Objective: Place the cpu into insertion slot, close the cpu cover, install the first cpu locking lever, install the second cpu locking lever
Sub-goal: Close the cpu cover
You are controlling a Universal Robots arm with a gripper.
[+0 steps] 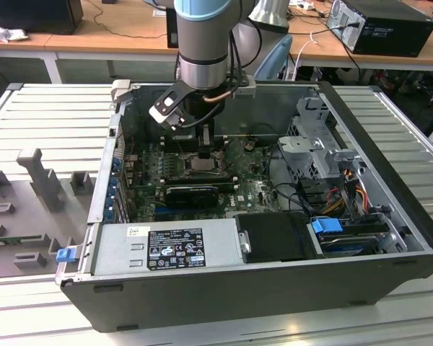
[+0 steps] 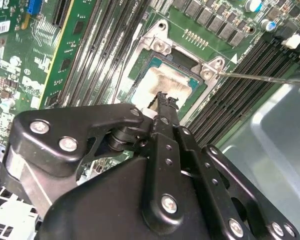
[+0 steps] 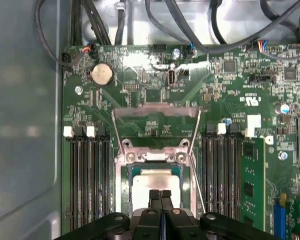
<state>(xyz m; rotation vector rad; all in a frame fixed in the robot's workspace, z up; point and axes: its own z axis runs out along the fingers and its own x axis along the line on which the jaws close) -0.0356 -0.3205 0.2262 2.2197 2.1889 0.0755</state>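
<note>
One of the four steps looks done: the cpu (image 3: 155,179) lies flat in the insertion slot (image 3: 124,186), its pale face showing inside the dark frame, on the green motherboard (image 3: 225,105) of the opened computer case (image 1: 224,285) that stands on the ribbed tabletop (image 1: 43,115). The pincer (image 3: 160,196) hangs right over the chip with its two black fingers pressed together and nothing between them; in both wrist views the tips sit at the near edge of the chip, though whether they touch it cannot be told. The cpu cover (image 3: 155,111) is not yet closed: it stands swung up from the hinge side of the socket, its square window open over bare board. One thin locking lever (image 3: 199,187) juts out beside the socket, free of any catch, so it reads as not installed; the other lever cannot be picked out with certainty. By this judgement, closing the cover and both lever steps are left.
</note>
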